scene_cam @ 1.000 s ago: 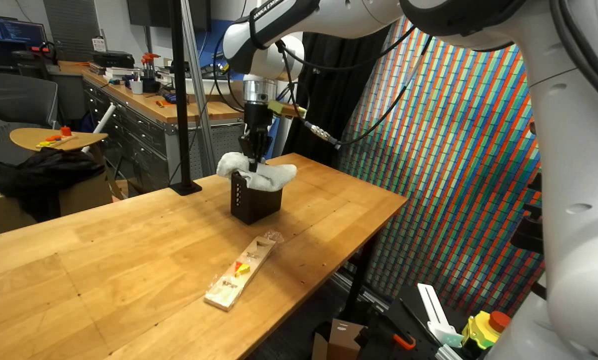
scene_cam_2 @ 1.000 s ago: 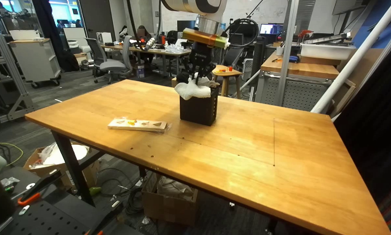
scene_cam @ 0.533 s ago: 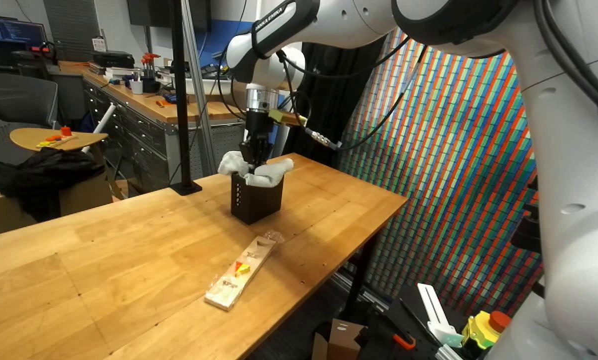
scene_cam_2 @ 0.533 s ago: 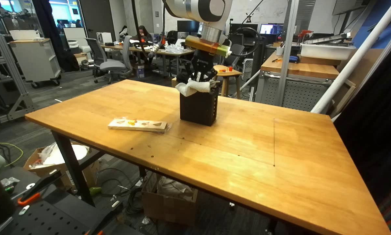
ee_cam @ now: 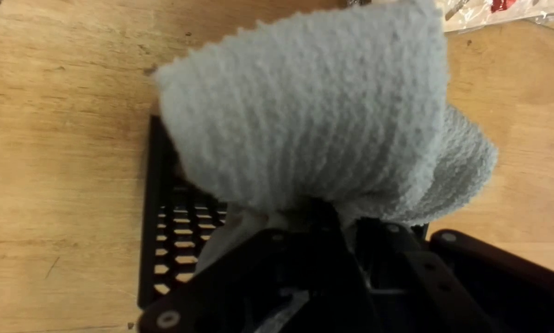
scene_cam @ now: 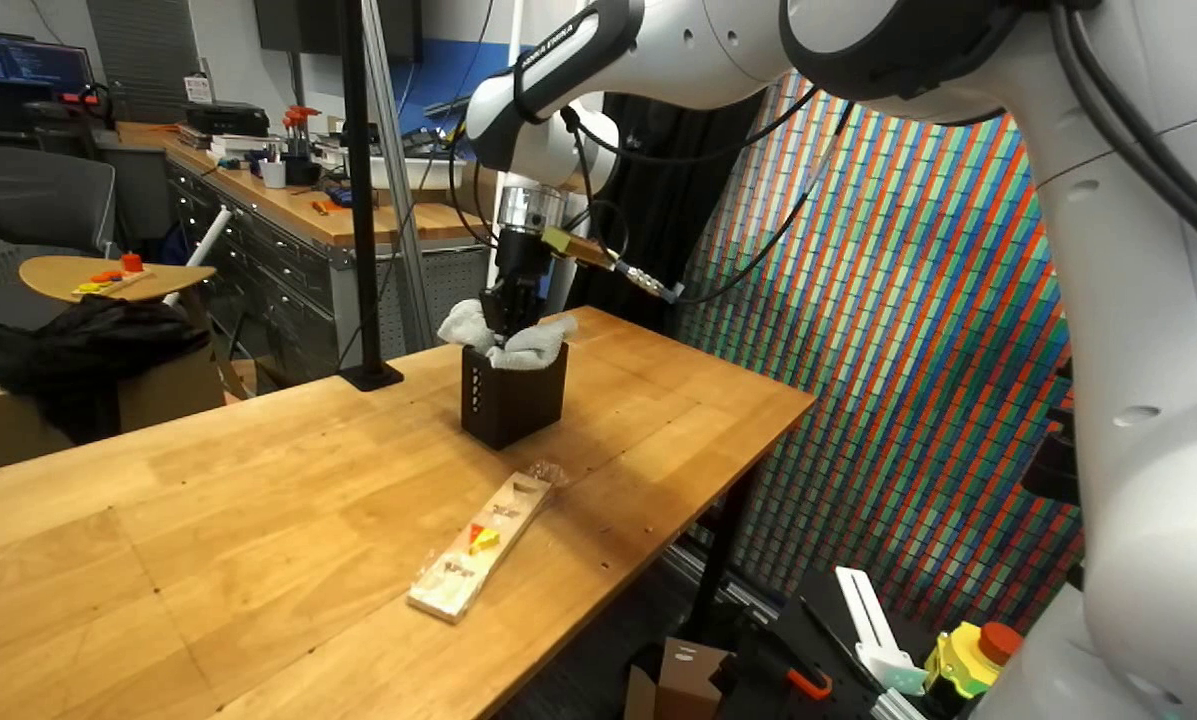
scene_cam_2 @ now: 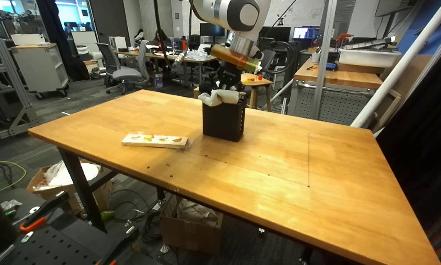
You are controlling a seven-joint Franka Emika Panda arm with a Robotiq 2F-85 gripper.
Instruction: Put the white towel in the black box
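The white towel (scene_cam: pixel 533 348) is bunched over the mouth of the black box (scene_cam: pixel 514 405). Its ends stick out above the rim in both exterior views, where the towel (scene_cam_2: pixel 222 97) also folds over the near side of the box (scene_cam_2: pixel 223 121). My gripper (scene_cam: pixel 503 333) points down at the middle of the towel, its fingertips sunk among the folds at the box opening. In the wrist view the gripper (ee_cam: pixel 339 217) has its fingers close together with towel (ee_cam: pixel 314 101) pinched between them. The box's mesh wall (ee_cam: pixel 184 231) shows beside it. The fingertips and the towel's lower part are hidden.
A wooden puzzle board (scene_cam: pixel 483 545) in clear plastic wrap lies on the wooden table (scene_cam: pixel 288 520) near the box; it also shows in an exterior view (scene_cam_2: pixel 154 140). A black pole (scene_cam: pixel 363 200) stands at the table's edge. A stool (scene_cam_2: pixel 257 81) stands behind the table.
My gripper has moved down and tilted a little, its fingers sinking deeper into the towel. The towel's middle has dropped into the box and its ends have drawn inward. The box has stayed in place.
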